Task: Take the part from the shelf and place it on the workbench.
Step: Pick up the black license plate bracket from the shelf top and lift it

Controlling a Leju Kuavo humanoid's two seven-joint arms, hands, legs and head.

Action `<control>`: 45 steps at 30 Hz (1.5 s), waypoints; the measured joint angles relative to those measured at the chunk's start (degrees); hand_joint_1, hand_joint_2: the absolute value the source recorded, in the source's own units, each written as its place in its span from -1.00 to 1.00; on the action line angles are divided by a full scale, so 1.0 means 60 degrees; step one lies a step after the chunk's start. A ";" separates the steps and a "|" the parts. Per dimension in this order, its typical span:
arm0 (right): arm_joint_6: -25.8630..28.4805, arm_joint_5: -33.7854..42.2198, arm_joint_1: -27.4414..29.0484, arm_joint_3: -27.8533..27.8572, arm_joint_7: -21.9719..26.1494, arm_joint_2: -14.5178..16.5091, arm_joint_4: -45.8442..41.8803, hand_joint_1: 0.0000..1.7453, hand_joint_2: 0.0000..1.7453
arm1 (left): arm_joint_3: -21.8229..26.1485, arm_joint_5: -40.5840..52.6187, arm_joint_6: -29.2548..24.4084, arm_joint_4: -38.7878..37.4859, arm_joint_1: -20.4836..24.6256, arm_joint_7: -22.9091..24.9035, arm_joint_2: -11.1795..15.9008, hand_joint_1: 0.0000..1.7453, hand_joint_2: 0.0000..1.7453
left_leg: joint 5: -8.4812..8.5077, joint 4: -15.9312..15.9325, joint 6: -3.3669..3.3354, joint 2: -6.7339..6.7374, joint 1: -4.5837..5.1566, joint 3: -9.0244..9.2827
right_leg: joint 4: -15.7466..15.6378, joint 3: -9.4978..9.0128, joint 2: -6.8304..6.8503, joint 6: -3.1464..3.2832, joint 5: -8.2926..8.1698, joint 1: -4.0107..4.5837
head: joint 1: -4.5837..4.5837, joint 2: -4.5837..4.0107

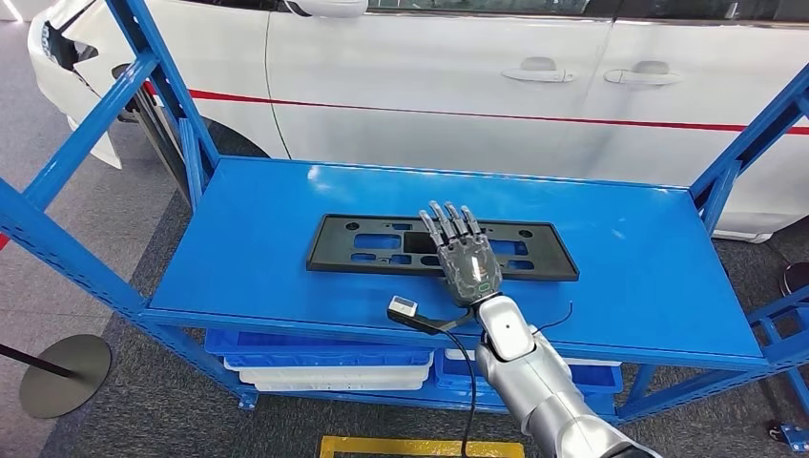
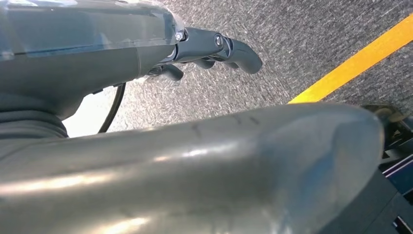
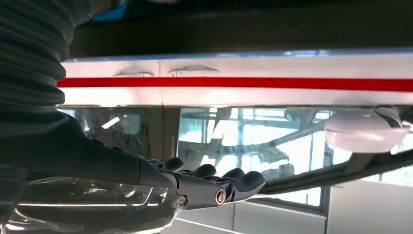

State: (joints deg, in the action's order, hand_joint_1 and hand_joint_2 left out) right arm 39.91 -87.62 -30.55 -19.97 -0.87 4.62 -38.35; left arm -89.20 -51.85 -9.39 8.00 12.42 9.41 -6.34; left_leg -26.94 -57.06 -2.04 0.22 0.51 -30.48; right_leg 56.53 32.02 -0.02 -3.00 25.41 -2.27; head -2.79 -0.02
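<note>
One right hand [image 1: 465, 256] flat over black part [image 1: 382, 246], fingers [image 1: 441, 222] spread holding nothing, blue shelf [image 1: 658, 286] edges well apart

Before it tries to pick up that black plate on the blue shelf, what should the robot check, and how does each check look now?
1. Black part lies flat on the blue shelf: ok.
2. Right hand is over the part: ok.
3. Right hand holds nothing, fingers extended: ok.
4. Fingers touch the part: cannot tell.
5. Left hand is free, hanging over the floor: ok.
6. Workbench is ready: cannot tell.
</note>
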 joint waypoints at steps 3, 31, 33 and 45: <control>-0.0005 0.0055 -0.0196 0.0086 0.0000 0.0002 0.0561 1.00 1.00 | 0.0000 -0.0063 -0.0044 0.0000 -0.0003 -0.0040 0.0000 -1.00 -1.00 | 0.0000 0.0000 0.0000 0.0000 0.0000 0.0000 | 0.0000 -0.0001 0.0000 0.0000 0.0000 0.0000 | 0.0002 0.0000; 0.0020 0.1275 -0.0076 0.0623 0.1036 -0.0077 0.0766 1.00 1.00 | 0.0000 0.0116 -0.0162 0.0000 -0.0005 -0.0104 0.0000 -1.00 -1.00 | 0.0000 -0.0003 0.0000 -0.0001 0.0000 -0.0001 | 0.0000 0.0000 0.0000 0.0002 -0.0002 0.0000 | 0.0002 0.0000; 0.0017 0.2291 0.0102 0.1034 0.2069 -0.0069 0.0151 1.00 1.00 | 0.0000 0.0125 -0.0177 0.0000 -0.0006 -0.0100 0.0000 -1.00 -1.00 | 0.0000 -0.0003 0.0000 -0.0001 0.0000 -0.0003 | 0.0000 0.0000 0.0001 0.0002 -0.0002 0.0000 | 0.0002 0.0000; -0.3661 1.5043 0.1805 0.2595 0.5869 -0.0185 -0.5628 1.00 1.00 | 0.0047 0.0216 -0.2072 0.0000 -0.0022 -0.1361 -0.0001 -1.00 0.50 | 0.0000 -0.0006 0.0000 -0.0016 0.0002 -0.0011 | -0.0003 0.0012 0.0018 0.0002 -0.0002 0.0000 | 0.0002 0.0000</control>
State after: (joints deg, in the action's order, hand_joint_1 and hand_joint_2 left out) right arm 17.95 2.63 -19.72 -4.40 34.34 3.51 -72.12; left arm -88.92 -50.55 -21.83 8.00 12.29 1.24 -6.34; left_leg -26.94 -57.10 -2.04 0.13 0.52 -30.55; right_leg 56.51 32.10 0.08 -2.98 25.39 -2.26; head -2.78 -0.02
